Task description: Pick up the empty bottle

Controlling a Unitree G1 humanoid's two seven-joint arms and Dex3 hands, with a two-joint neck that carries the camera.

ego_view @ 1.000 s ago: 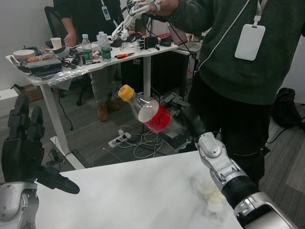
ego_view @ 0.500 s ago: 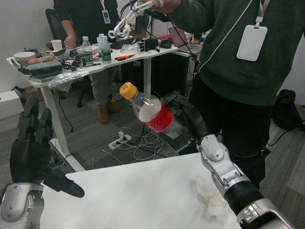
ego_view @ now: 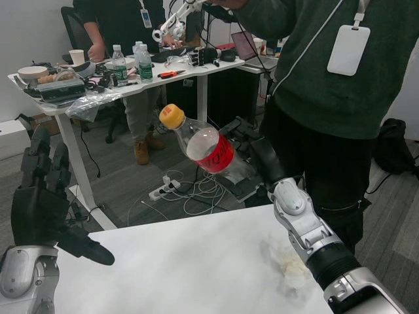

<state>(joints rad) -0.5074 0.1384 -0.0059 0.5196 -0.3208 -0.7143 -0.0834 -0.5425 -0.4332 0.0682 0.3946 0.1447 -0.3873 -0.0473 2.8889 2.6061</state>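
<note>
An empty clear bottle [ego_view: 204, 148] with a yellow cap and a red label hangs in the air past the far edge of the white table [ego_view: 190, 268], lying tilted with its cap up and to the left. My right hand [ego_view: 252, 152] grips it at its lower end, the fingers wrapped round the clear base. At the table's left corner my left hand [ego_view: 42, 203] is raised upright with its fingers apart and the thumb pointing right, holding nothing.
A person in a dark green top with a white badge [ego_view: 327, 78] stands close behind the table on the right. A cluttered white desk [ego_view: 111, 85] with bottles and a second person stands at the back left. Cables lie on the floor.
The bottle in my right hand has shifted slightly left and its cap has risen a little. My left hand has shifted slightly right, then stayed nearly still.
</note>
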